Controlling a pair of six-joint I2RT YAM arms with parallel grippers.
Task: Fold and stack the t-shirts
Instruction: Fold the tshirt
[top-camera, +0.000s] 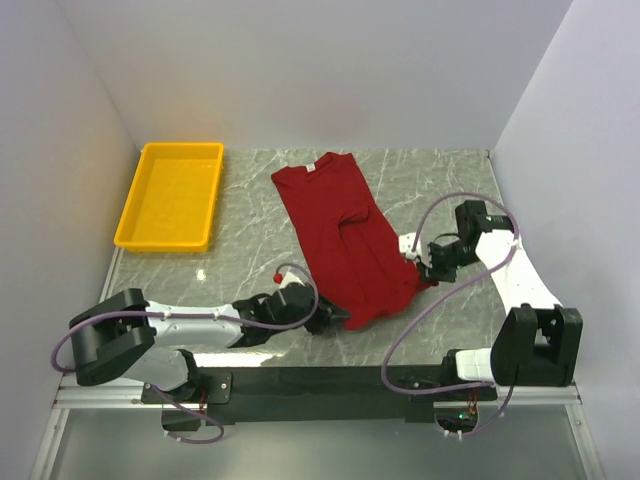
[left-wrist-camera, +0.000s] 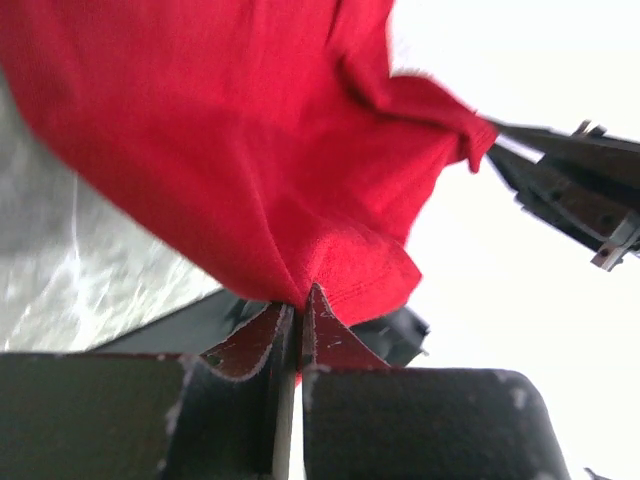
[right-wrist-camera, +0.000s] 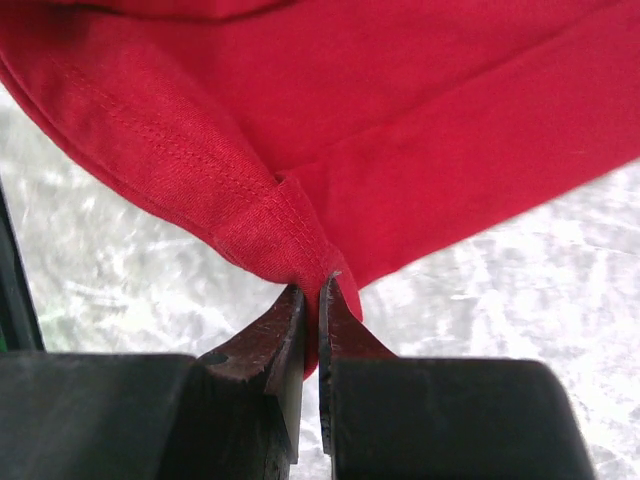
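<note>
The dark red t-shirt lies on the marble table with its collar and white label at the far end, its lower half bunched and partly folded. At the shirt's near hem my left gripper is shut, pinching a fold of the cloth between its fingertips. My right gripper is shut on the hem corner at the shirt's right edge. In the left wrist view the red cloth hangs lifted above the table, and the right gripper shows beyond it.
A yellow bin stands at the back left of the marble table. White walls close the left, back and right sides. The arm bases sit along a dark strip at the near edge.
</note>
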